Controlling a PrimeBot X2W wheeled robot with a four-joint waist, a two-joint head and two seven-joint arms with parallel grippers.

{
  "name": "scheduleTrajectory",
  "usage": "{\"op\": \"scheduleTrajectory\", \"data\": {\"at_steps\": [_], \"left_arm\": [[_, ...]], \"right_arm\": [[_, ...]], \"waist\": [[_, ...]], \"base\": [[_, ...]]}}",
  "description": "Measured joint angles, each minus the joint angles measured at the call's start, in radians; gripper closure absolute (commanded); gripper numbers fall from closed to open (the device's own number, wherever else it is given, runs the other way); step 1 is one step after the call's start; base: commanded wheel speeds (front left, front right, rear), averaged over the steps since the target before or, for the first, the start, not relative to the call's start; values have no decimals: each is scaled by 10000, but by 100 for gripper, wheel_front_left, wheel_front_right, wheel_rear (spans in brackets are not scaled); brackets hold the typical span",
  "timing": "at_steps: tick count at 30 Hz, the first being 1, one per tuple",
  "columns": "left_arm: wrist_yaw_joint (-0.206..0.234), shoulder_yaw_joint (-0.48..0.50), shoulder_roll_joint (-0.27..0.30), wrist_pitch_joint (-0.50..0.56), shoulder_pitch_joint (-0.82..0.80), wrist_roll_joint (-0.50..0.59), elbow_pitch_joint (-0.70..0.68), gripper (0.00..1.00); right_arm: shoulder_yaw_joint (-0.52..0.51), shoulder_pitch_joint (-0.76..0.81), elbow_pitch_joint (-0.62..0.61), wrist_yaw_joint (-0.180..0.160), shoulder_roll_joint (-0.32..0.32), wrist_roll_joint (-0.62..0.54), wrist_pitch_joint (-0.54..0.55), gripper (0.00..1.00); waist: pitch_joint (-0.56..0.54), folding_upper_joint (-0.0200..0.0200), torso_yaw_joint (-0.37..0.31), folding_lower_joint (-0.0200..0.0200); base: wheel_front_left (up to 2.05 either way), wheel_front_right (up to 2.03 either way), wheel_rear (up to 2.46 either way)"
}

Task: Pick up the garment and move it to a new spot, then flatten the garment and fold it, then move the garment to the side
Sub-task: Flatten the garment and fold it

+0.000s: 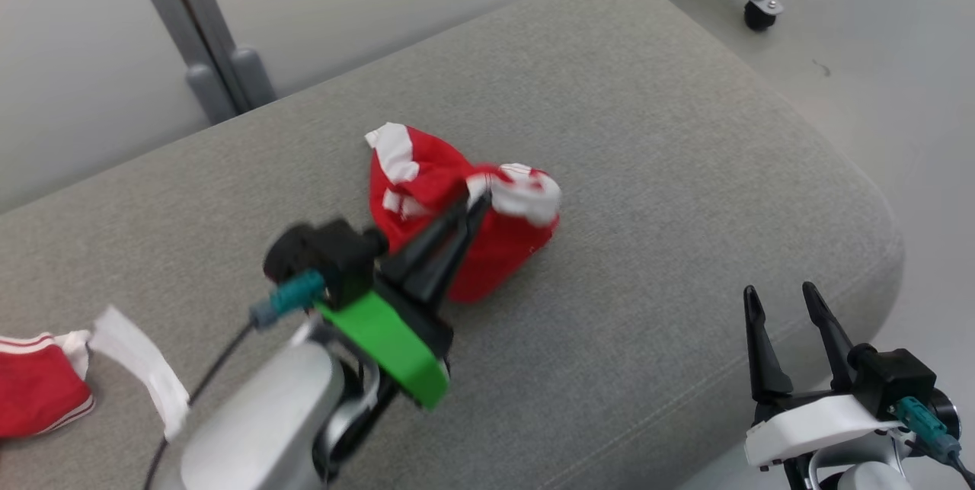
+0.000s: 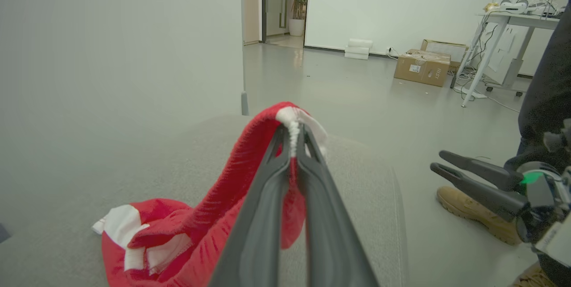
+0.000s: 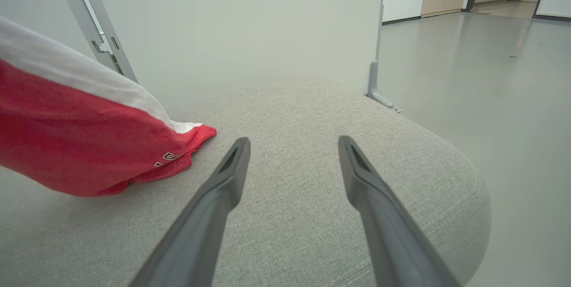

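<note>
Garment (image 1: pixel 426 166): white hem was pinched by left gripper (image 1: pixel 476 204), part-lifted off cushion (image 1: pixel 685 132). Right gripper (image 1: pixel 781 290) stood spread, empty. Step judged pick-up; next move needed a carry to a new spot.

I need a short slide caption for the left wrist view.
Left gripper shut on the red garment, its edge raised above the grey cushion.

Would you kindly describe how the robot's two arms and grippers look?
The left gripper has long tapered black jaws on a bright green mount, a black block with a teal plug and dark cable, and a silvery forearm. The right gripper has the same jaws, block and plug, on a white mount.
</note>
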Motion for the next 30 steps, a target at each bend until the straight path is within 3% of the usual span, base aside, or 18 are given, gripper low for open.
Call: {"op": "scheduleTrajectory", "data": {"at_steps": [5, 8, 10, 16, 21, 22, 23, 24, 30], "left_arm": [[508, -460, 180, -550, 2526, 65, -326, 100], [792, -8, 165, -698, 3768, -46, -146, 100], [963, 961, -10, -715, 4510, -119, -88, 100], [357, 3484, -911, -759, 5956, 660, 426, 100], [-21, 4259, -1684, -759, 6333, 1312, 1064, 100], [-31, 4335, -1781, -759, 6362, 1383, 1141, 67], [-38, 4422, -1875, -759, 6410, 1484, 1221, 9], [-63, 4518, -1941, -759, 6467, 1572, 1279, 0], [-67, 4821, -1910, -759, 6829, 1868, 1475, 0]], "right_arm": [[6, 119, 13, 0, 4, -211, 0, 0], [-10, 205, 40, 2, 6, -303, 0, 0], [-2, 240, 52, 0, 6, -372, 0, 0], [12, 416, 86, 2, 8, -518, 0, 0], [40, 510, 125, 2, 10, -608, 0, 0], [44, 524, 127, 2, 10, -621, 0, 0], [46, 526, 127, 2, 10, -652, 0, 0], [52, 526, 128, 2, 10, -702, 0, 0], [25, 533, 96, 2, 10, -802, 0, 0]], "waist": [[-62, 0, 787, 0], [-125, 0, 1276, 0], [-172, 0, 1616, 0], [-312, 0, 2516, 0], [-458, -1, 3051, 0], [-488, 0, 3118, 0], [-530, 0, 3193, 0], [-576, 0, 3247, 0], [-798, 0, 3374, 0]], "base": [[0, 0, 0], [0, 0, 0], [0, 0, 0], [0, 0, 0], [0, 0, 0], [0, 0, 0], [0, 0, 0], [0, 0, 0], [0, 0, 0]]}}
